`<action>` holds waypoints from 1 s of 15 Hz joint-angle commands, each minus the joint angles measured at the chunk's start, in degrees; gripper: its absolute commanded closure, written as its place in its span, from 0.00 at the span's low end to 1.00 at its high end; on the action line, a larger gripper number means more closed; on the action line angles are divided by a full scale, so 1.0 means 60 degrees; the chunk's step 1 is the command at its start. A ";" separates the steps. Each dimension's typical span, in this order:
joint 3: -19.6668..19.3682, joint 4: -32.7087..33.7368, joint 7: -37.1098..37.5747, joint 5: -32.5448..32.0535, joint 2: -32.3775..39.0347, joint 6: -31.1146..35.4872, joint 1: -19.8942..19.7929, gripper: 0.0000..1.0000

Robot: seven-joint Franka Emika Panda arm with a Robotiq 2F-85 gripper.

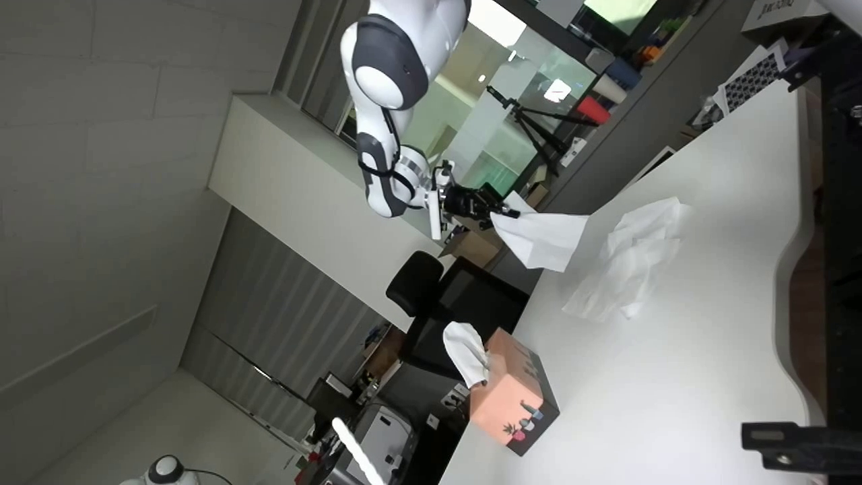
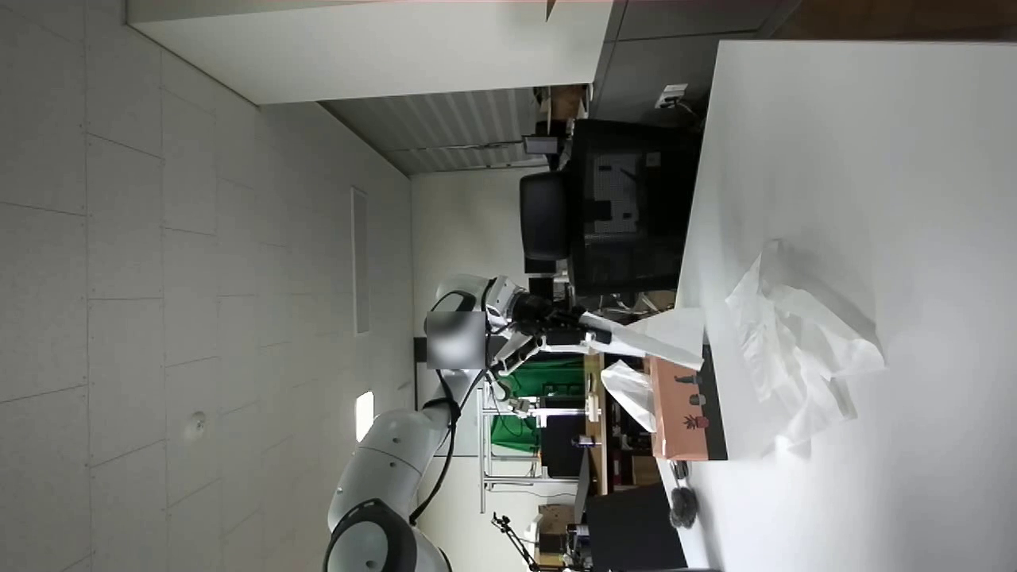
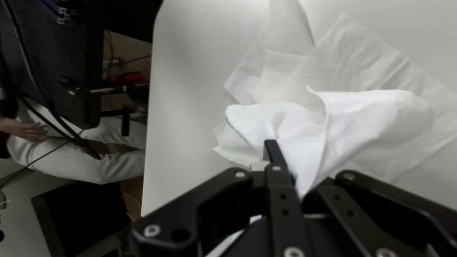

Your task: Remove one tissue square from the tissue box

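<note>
The exterior pictures stand sideways. The tissue box (image 1: 522, 380), peach and dark with plant drawings, stands on the white table; it also shows in an exterior view (image 2: 679, 429). A tissue (image 1: 465, 350) sticks out of its opening. My gripper (image 1: 502, 217) is in the air, apart from the box, shut on a white tissue (image 1: 542, 239) that hangs toward the table. In the wrist view the held tissue (image 3: 303, 142) spreads from between the fingers (image 3: 291, 178) and hides part of one finger. Loose tissues (image 2: 802, 342) lie crumpled on the table, below the held one in the wrist view.
The white table (image 1: 700, 377) carries the box and the loose tissues. A black chair (image 1: 465, 310) stands at its far edge. A seated person's legs (image 3: 71, 153) and black equipment (image 3: 53, 64) are beside the table's edge. A dark fuzzy object (image 2: 682, 506) is near the box.
</note>
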 commanded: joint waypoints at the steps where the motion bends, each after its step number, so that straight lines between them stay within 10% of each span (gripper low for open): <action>1: 0.0320 0.1574 -0.0475 0.0445 0.1084 -0.2185 -0.0448 1.00; 7: 0.0495 0.2568 -0.1229 0.0818 0.2392 -0.4296 -0.0594 1.00; 15: -0.0090 0.3736 -0.1425 0.0120 0.3677 -0.4314 -0.0598 1.00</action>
